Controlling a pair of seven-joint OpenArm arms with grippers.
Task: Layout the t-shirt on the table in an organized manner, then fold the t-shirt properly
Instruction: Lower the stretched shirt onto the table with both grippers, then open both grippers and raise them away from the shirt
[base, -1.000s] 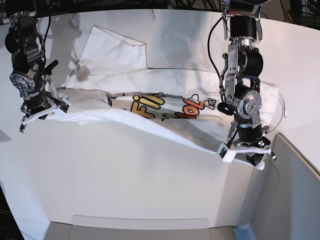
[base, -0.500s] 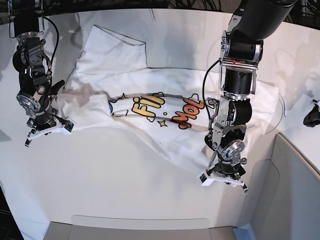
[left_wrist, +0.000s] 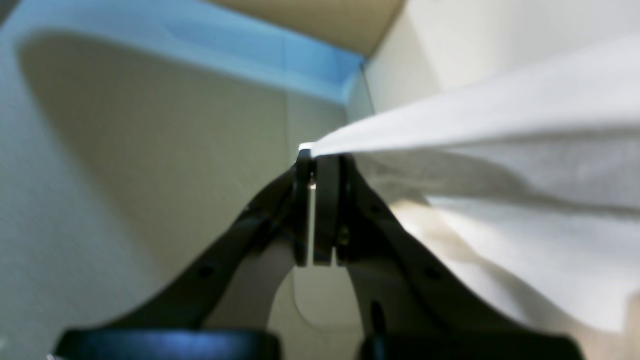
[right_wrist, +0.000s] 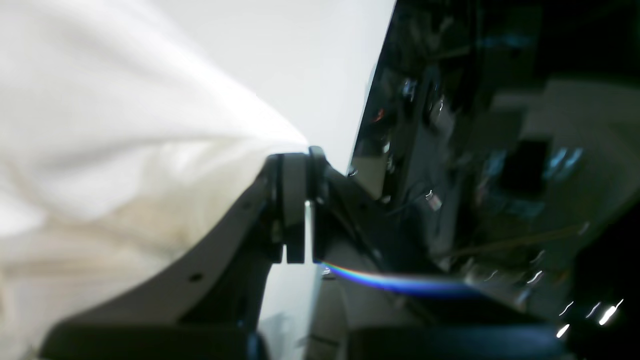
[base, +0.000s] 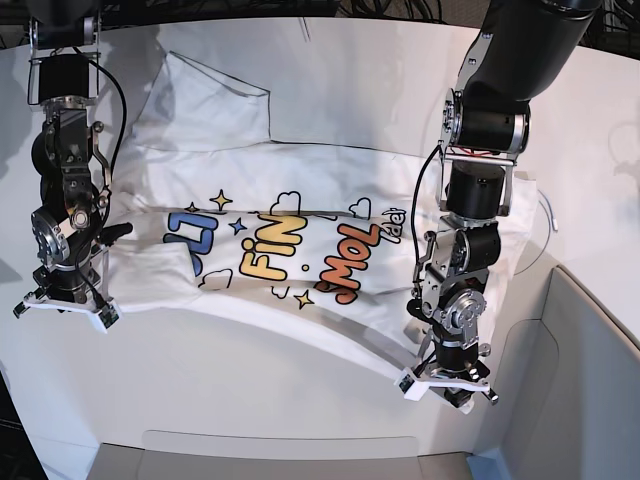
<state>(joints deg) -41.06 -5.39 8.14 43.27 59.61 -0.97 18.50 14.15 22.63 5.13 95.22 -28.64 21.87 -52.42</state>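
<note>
Both tools, left & right, clamp t-shirt corners, cloth stretched btwn them.

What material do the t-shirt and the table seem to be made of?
The t-shirt: soft woven or knitted cloth, probably cotton, matte white; it folds, wrinkles and sags between the grippers. The table: hard, smooth white top, perhaps laminate or painted board; it shows soft shadows and a slight sheen, so I cannot say exactly.

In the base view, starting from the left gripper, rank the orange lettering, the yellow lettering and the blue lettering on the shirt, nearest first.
From the left gripper, low on the view's right:
1. Orange lettering, right part of the print.
2. Yellow lettering, middle.
3. Blue lettering, left end, farthest.
</note>
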